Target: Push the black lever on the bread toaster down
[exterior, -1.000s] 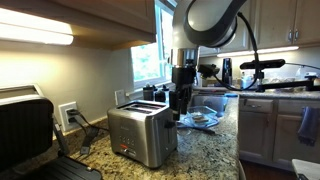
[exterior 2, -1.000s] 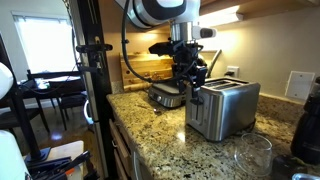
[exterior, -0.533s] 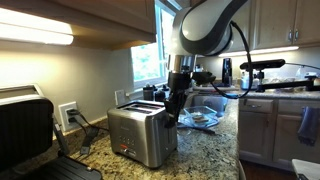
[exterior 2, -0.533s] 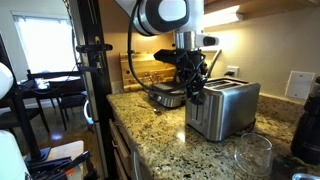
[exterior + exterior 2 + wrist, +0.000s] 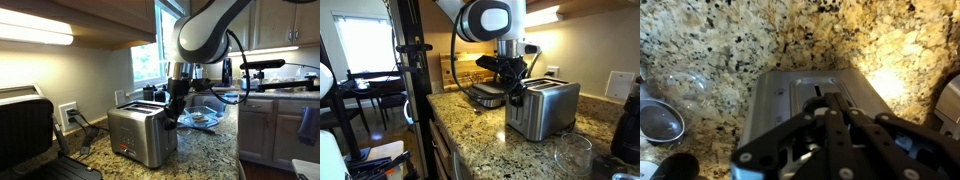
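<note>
The bread toaster (image 5: 142, 135) is a small brushed-steel box on the granite counter, seen in both exterior views (image 5: 546, 108) and from above in the wrist view (image 5: 780, 95). My gripper (image 5: 173, 110) hangs at the toaster's far end, fingers pointing down and pressed together with nothing between them. In an exterior view the gripper (image 5: 516, 94) is right at the end face where the black lever (image 5: 518, 101) sits. In the wrist view the shut gripper (image 5: 830, 102) covers the lever slot (image 5: 818, 90); whether it touches the lever I cannot tell.
A larger black-and-silver appliance (image 5: 25, 130) stands at the near left. Dark jars sit behind the toaster, a glass bowl (image 5: 685, 88) near them. A drinking glass (image 5: 570, 155) is at the counter's front. A camera stand (image 5: 410, 90) rises nearby.
The jaws have gone from open to shut. The gripper has tilted and moved slightly toward the toaster's end while the arm's upper part swung over.
</note>
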Robot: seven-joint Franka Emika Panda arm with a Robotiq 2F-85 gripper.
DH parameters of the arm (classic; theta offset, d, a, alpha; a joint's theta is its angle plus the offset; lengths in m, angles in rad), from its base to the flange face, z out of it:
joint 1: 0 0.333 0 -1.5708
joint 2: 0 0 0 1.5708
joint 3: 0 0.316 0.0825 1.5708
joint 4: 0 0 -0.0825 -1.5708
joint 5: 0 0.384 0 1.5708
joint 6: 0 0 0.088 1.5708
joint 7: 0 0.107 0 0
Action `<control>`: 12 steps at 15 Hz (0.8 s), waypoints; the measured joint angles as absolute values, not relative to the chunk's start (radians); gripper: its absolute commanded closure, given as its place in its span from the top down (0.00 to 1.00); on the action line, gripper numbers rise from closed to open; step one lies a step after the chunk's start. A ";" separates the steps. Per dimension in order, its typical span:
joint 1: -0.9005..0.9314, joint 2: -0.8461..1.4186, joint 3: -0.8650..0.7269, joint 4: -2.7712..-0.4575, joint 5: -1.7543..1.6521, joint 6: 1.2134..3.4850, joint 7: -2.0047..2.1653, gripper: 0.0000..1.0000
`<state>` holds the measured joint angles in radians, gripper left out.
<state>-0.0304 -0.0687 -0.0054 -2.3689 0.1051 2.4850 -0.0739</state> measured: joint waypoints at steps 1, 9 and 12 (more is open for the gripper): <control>-0.030 -0.053 -0.006 -2.369 0.105 2.494 -0.077 0.02; -0.031 0.053 -0.006 -2.351 0.119 2.528 -0.104 0.02; -0.031 0.053 -0.007 -2.347 0.128 2.524 -0.110 0.02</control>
